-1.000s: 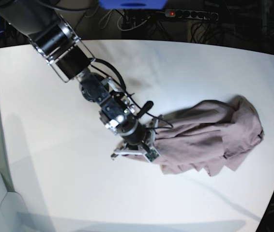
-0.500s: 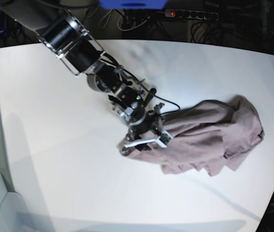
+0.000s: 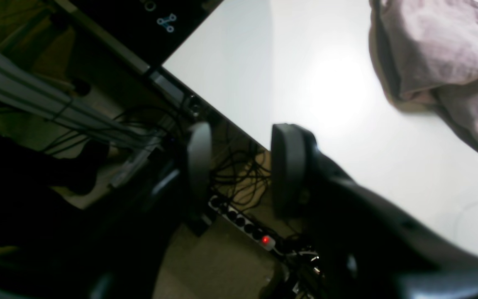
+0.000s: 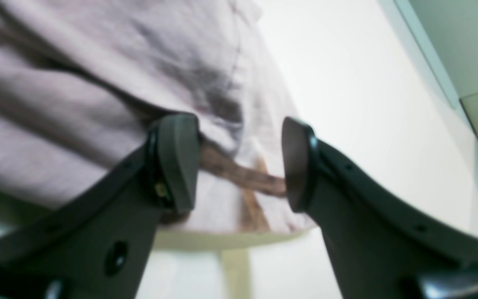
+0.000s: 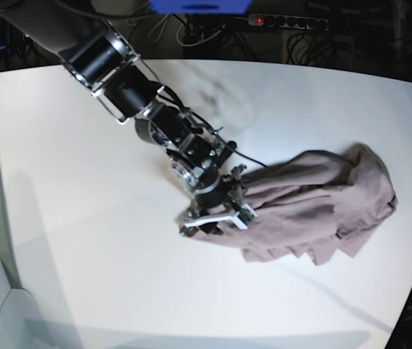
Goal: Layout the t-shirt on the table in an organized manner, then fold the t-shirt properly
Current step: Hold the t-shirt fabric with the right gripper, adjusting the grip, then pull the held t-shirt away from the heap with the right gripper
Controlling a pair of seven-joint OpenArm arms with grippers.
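The mauve t-shirt [image 5: 315,203] lies crumpled in a heap on the right half of the white table [image 5: 82,218]. My right gripper [image 5: 217,222] is down at the heap's left edge, open. In the right wrist view its fingers [image 4: 176,162] straddle a darker ridge of the t-shirt [image 4: 77,83], and the table [image 4: 347,83] shows beyond. My left gripper [image 3: 243,166] is open with nothing between its fingers. It hangs past the table's edge [image 3: 189,99], away from the t-shirt [image 3: 438,50], and does not show in the base view.
A power strip [image 5: 286,22] with a red light and tangled cables lies on the floor behind the table; the power strip [image 3: 243,226] also shows below the left gripper. A blue object [image 5: 199,6] sits at the top edge.
My right gripper has gone from shut to open at the shirt's left edge, and its arm has swung a little to the right. The shirt heap has barely shifted.
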